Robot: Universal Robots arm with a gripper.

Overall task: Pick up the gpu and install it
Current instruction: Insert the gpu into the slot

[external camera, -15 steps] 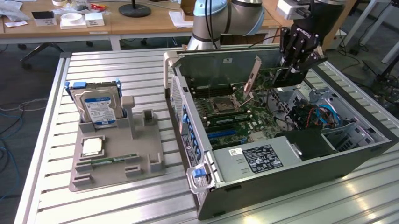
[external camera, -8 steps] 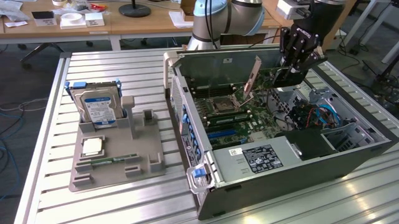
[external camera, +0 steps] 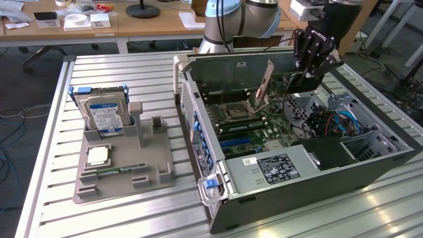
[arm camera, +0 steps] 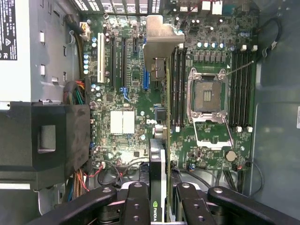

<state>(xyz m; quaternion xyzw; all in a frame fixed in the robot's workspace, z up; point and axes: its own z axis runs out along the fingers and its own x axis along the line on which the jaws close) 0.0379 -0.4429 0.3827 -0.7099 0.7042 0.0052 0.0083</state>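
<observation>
We see the gpu (external camera: pixel 295 84) gripped edge-on between our gripper's (external camera: pixel 309 70) fingers, held above the motherboard (external camera: pixel 264 128) inside the open computer case (external camera: pixel 297 198), with the blue-labelled hard drive (external camera: pixel 104 115) well apart, upright on the grey holder (external camera: pixel 126 174).

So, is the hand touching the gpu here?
Touching: the wrist view shows the gpu pinched edge-on between the fingers of the hand, held above the motherboard.
</observation>
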